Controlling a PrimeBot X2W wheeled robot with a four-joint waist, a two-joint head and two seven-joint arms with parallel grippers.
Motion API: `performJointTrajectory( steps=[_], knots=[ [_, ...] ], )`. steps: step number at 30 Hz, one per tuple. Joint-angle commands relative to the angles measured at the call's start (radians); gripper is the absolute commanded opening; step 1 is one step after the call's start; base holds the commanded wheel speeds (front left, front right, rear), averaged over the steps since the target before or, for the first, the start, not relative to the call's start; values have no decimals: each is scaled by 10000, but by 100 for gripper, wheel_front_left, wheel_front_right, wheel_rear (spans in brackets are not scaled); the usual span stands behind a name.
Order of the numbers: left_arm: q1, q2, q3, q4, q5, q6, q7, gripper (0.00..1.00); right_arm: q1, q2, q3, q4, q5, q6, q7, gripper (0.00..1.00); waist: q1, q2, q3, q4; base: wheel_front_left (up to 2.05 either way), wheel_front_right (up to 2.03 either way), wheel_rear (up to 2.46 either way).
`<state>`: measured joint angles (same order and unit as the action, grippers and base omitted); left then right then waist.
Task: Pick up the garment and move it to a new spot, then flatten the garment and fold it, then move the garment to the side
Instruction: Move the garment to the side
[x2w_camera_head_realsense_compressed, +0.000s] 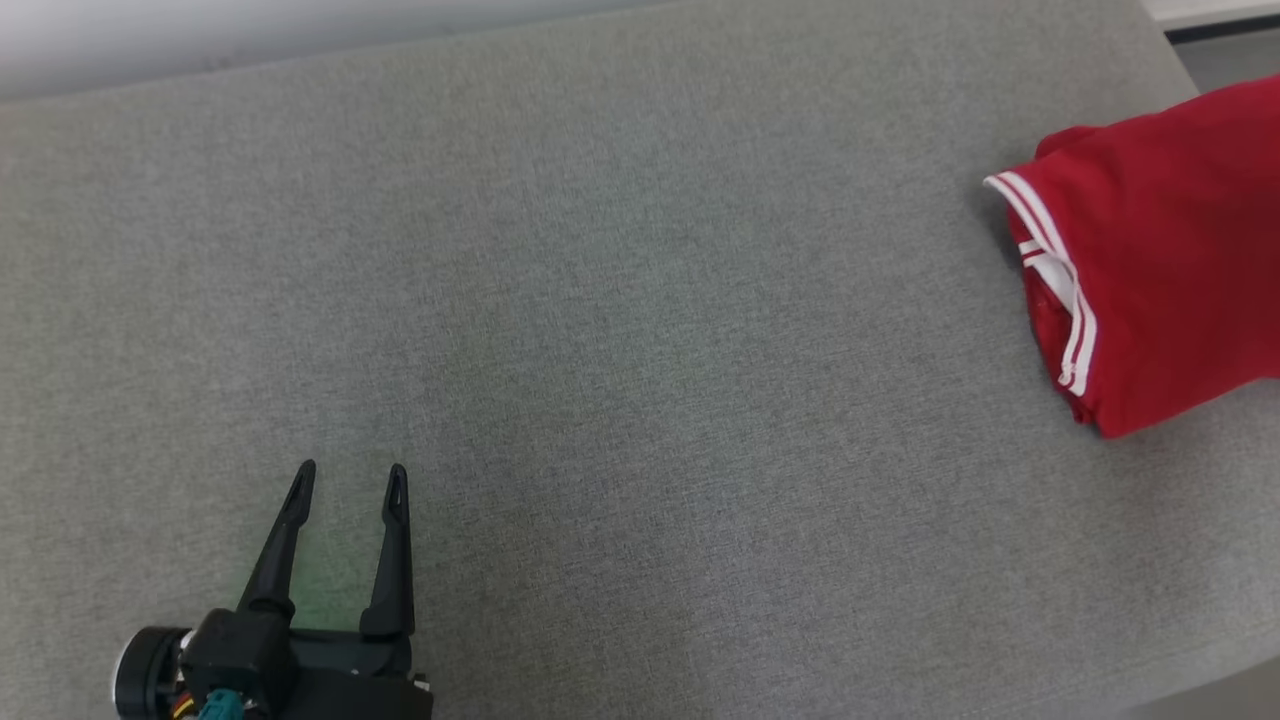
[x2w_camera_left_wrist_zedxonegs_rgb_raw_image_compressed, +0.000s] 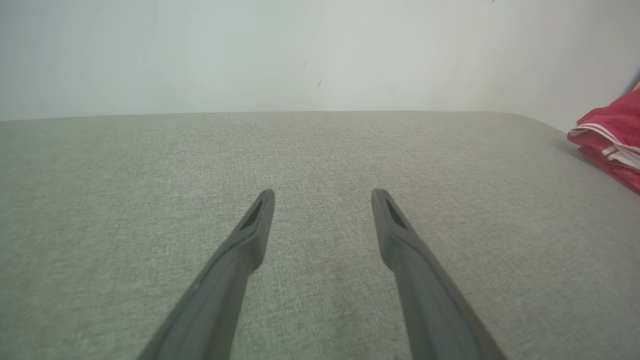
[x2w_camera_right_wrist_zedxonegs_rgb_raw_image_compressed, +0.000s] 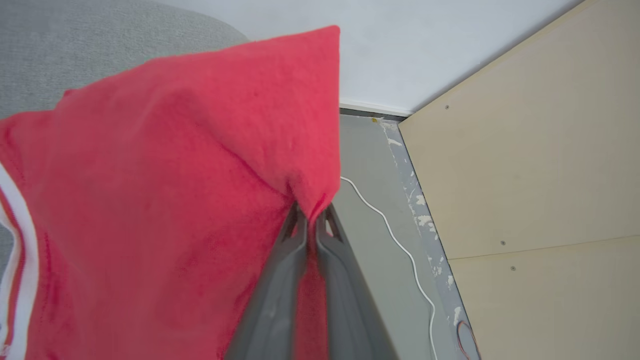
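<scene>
Grey bench (x2w_camera_head_realsense_compressed: 640, 300) with the red garment (x2w_camera_head_realsense_compressed: 1170, 250) at its right edge, layered as if already folded; probably only the final move aside remains. The white-striped hem faces bench centre; the long axis apparently runs rightward, out of frame. Right fingers (x2w_camera_right_wrist_zedxonegs_rgb_raw_image_compressed: 295, 240) pinch a garment corner; left fingers (x2w_camera_head_realsense_compressed: 395, 520) are spread, empty.

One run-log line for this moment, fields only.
right gripper: shut on red garment, at a corner | left gripper: open, empty, above grey fabric surface | garment position: surface's right end
</scene>
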<state>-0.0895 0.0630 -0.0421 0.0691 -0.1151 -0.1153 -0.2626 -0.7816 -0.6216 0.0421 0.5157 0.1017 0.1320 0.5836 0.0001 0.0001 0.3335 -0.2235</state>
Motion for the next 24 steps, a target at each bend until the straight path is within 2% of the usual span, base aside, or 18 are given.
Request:
performJointTrajectory(
  steps=[1, 7, 8, 9, 10, 15, 19, 24],
  knots=[
    [-180, 67, -27, -66, 69, -50, -27, 100, -85, 89, -224, 78, -190, -30, -154, 0, -1, -1, 369, -23, 0, 0, 0],
    [-376, 261, -85, -270, 215, -72, -27, 100, 215, 425, -1899, 560, -1681, -30, -907, 0, -1, -1, 658, 197, 0, 0, 0],
    [-373, 292, -72, -320, 269, -74, -27, 100, 303, 506, -2235, 614, -1944, -30, -1018, 31, -1, -1, 654, 231, 0, 0, 0],
    [-364, 284, -52, -357, 283, -77, -27, 100, 389, 611, -2504, 652, -2205, -30, -1123, 73, -1, -1, 634, 277, 0, 0, 0],
    [-350, 278, -13, -402, 301, -61, -27, 100, 460, 724, -2728, 648, -2432, -29, -1240, 100, -1, -1, 601, 313, 0, 0, 0],
    [-185, 185, 154, -595, 166, -19, -27, 100, 889, 1267, -3343, 428, -2900, -29, -2072, 100, -1, -1, 188, 527, 0, 0, 0],
    [8, 113, 255, -567, 41, -15, -27, 100, 1332, 1663, -3361, 118, -2504, -29, -2925, 100, -1, -1, -397, 763, 0, 0, 0],
    [488, -47, 408, -429, -377, 13, -27, 100, 2288, 2190, -2855, -637, -1681, -29, -4040, 100, -1, -1, -1500, 1217, 0, 0, 0]
  ],
)
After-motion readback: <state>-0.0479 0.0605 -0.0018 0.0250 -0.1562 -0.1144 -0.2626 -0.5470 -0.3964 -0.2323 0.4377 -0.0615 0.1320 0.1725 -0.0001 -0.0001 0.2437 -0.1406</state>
